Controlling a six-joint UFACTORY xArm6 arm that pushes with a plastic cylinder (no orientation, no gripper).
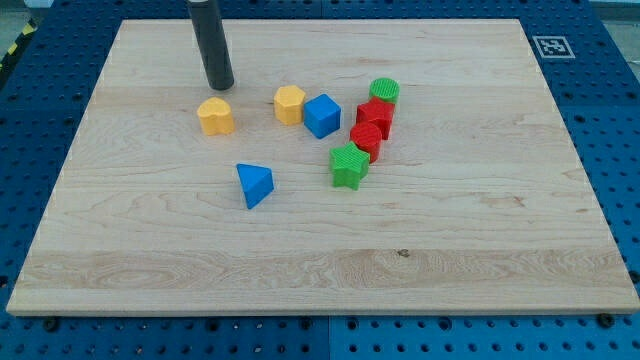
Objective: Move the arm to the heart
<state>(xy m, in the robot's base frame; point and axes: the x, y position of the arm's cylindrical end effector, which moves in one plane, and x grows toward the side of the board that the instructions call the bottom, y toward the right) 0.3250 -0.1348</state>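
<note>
The yellow heart block lies on the wooden board at the upper left. My tip stands just above it in the view, a small gap apart, not touching. A yellow hexagon block lies to the heart's right, touching a blue cube.
A green cylinder, two red blocks and a green star form a chain right of the cube. A blue triangle lies below the heart. A fiducial tag marks the board's top right corner.
</note>
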